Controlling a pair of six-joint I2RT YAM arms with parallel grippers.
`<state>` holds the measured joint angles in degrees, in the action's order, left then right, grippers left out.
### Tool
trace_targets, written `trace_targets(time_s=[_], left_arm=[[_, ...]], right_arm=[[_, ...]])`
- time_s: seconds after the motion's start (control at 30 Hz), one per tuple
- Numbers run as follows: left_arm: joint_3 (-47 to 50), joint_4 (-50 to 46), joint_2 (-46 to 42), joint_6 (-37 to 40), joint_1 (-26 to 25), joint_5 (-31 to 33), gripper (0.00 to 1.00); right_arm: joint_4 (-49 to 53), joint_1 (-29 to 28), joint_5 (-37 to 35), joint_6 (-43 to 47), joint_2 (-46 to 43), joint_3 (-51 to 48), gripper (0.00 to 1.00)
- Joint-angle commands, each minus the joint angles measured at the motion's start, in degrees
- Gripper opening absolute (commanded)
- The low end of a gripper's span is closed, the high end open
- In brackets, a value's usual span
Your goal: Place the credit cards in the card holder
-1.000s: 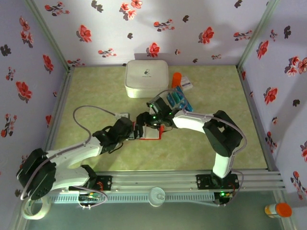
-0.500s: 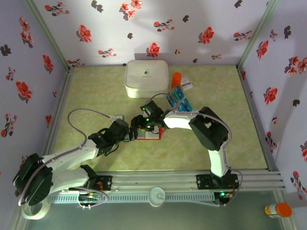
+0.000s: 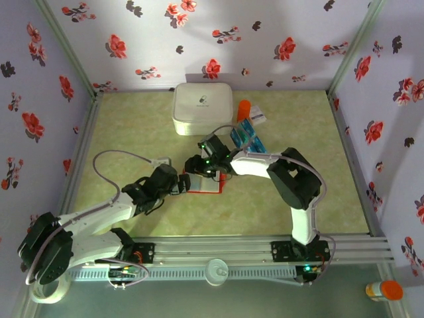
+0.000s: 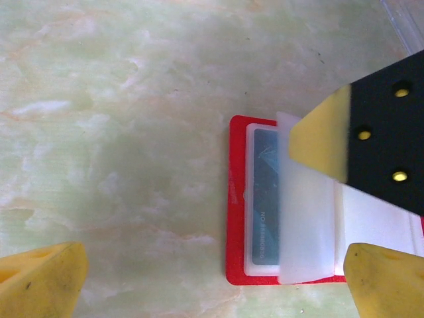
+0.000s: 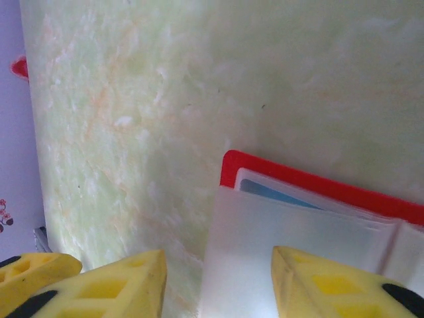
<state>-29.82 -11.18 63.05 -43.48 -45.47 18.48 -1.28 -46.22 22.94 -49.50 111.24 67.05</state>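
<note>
The left arm (image 3: 99, 217) lies low, stretched forward and inward from its base, and the left tool (image 3: 185, 184) is spread wide, fingers far apart. The right arm (image 3: 295, 182) bends sharply at the elbow and reaches leftward. The right tool (image 3: 197, 165) points down with its fingers partly apart, just beside the left tool.

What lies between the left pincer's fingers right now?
In the left wrist view, bare table, then the open card holder's red corner near one finger.

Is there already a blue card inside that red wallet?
Yes, a teal card lies in a clear pocket of the open red card holder.
</note>
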Motion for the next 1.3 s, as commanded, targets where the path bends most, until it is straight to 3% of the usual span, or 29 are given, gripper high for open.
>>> trace_targets(time_s=[0.0, 0.17, 0.33, 1.27], left_arm=[[0.7, 0.7, 0.8, -1.0, 0.4, 1.6, 1.0], [0.3, 0.9, 2.1, -0.6, 0.5, 1.3, 1.0], [-0.1, 1.5, 3.5, -0.3, 0.5, 1.2, 1.0], [-2.8, 6.7, 17.6, 3.4, 1.2, 0.8, 1.0]], right_arm=[[1.4, 0.5, -0.2, 1.2, -1.5, -1.8, 0.41], [1.4, 0.6, -0.4, 1.4, -0.1, -2.1, 0.26], [0.6, 0.4, 0.5, 0.8, 2.2, -1.5, 0.2], [0.7, 0.2, 0.8, 0.4, 3.2, -1.2, 0.17]])
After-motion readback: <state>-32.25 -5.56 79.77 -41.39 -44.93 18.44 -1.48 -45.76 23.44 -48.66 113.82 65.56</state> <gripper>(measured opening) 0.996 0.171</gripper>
